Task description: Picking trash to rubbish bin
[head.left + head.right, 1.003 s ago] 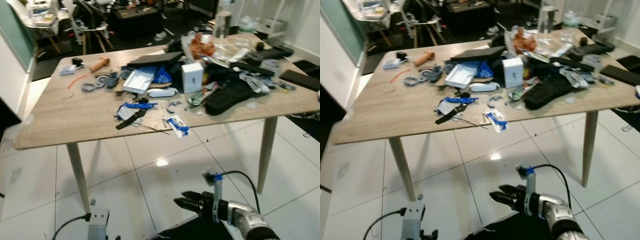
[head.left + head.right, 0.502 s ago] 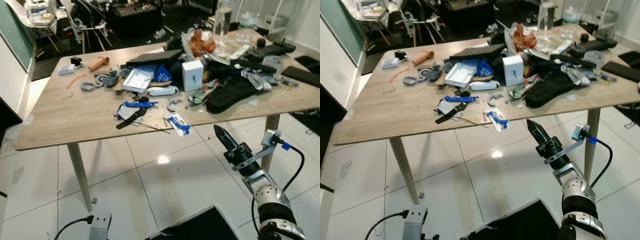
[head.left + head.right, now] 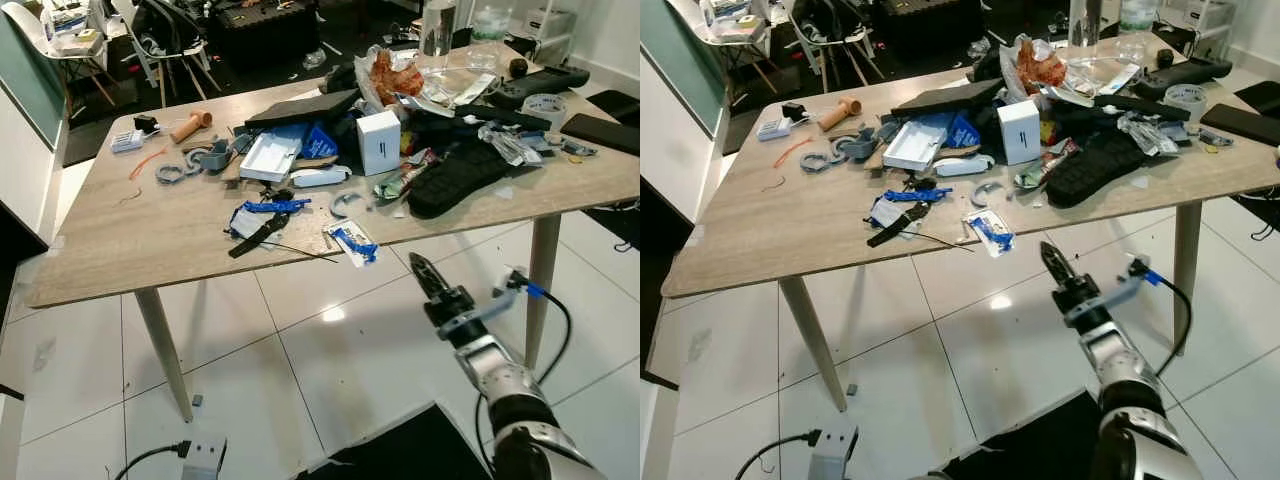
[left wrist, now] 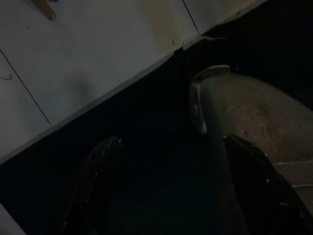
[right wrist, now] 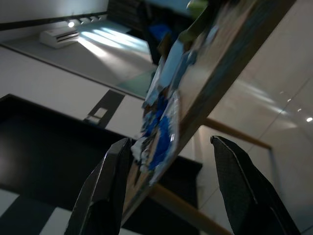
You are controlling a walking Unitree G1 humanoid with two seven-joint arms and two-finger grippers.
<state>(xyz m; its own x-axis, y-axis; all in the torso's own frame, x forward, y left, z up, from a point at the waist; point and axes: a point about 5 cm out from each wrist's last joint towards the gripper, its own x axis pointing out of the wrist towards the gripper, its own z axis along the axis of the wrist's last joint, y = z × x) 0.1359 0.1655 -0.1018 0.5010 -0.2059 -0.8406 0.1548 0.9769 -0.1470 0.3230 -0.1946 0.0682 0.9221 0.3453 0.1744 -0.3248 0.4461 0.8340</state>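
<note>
White floor tiles (image 3: 330, 370) take up the near part of the scene, with a dark mat (image 3: 400, 455) at the bottom edge near the robot. Right gripper (image 3: 420, 272) is raised off the floor in front of the wooden surface (image 3: 130, 240), pointing up at its near edge. From the right wrist view its jaws are spread apart with nothing between them, and the surface edge runs right through the gap. Just past the tips, lying at the very edge of the surface, is the blue-and-white wrapper (image 3: 350, 241) (the nearest bit of trash to the jaws, not touched).

Left gripper (image 4: 166, 196) hangs low in the dark over the mat; its jaws sit wide and empty, with a grey rounded shape (image 4: 249, 112) beside one finger (can't tell what it is).

Further beyond the right jaws and off to their left: a black strap thing (image 3: 258, 235) on some white and blue scraps. Further back there's a white box (image 3: 378, 140) standing upright, a black keyboard-like slab (image 3: 455, 180) to its right, and a white tray (image 3: 268, 157) to its left. Far end has an orange snack bag (image 3: 395, 75) and a clear bottle (image 3: 437, 25).
</note>
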